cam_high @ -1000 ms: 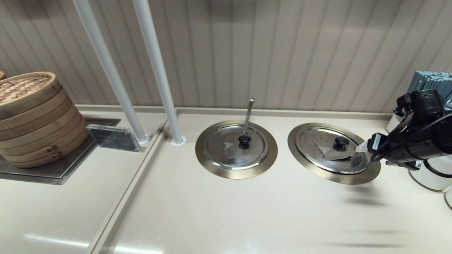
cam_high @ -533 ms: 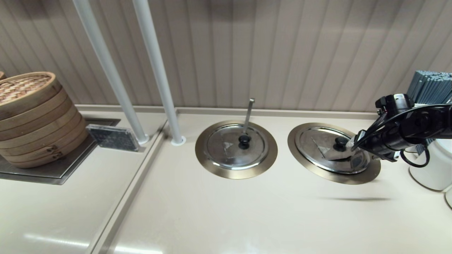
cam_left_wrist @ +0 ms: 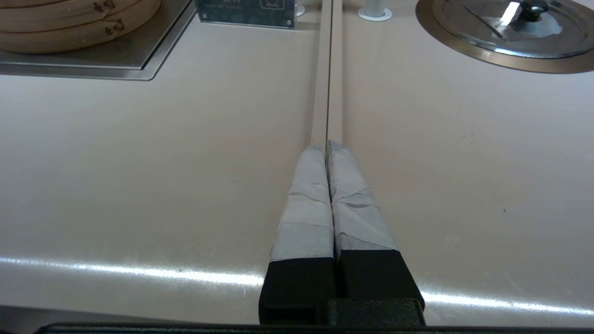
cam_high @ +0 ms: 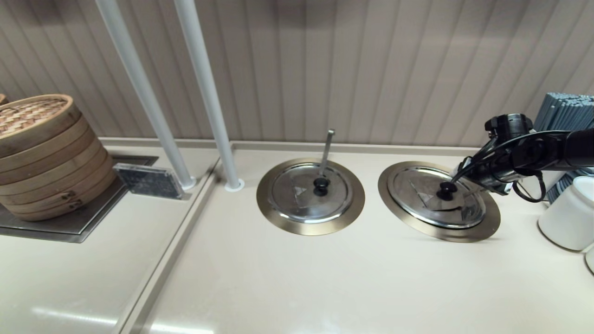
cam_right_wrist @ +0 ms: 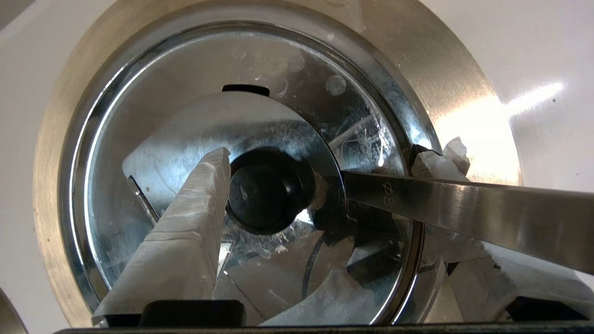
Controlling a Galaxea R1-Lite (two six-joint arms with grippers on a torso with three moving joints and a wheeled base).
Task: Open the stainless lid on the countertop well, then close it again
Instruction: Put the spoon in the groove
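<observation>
The stainless lid [cam_high: 437, 196] sits closed on the countertop well [cam_high: 491, 222], the right-hand one of the two ringed wells on the desk [cam_high: 297, 278]. In the head view the right hand [cam_high: 457, 184] is largely lost behind its own black wrist and cables, just beyond the lid's black knob [cam_high: 446, 188], so the grip cannot be read there. The right wrist view fills that in: the right hand [cam_right_wrist: 334, 174] is spread open around the knob [cam_right_wrist: 269, 190], one taped finger [cam_right_wrist: 185, 232] touching the knob's side, the other partly covered by the slanting ladle handle [cam_right_wrist: 464, 204] near the lid's rim. The left hand [cam_left_wrist: 325, 150] shows only in its own wrist view, fingers pressed together, empty, over bare desk well away from the lid, with the twin lid [cam_left_wrist: 515, 28] cut off at the picture edge.
</observation>
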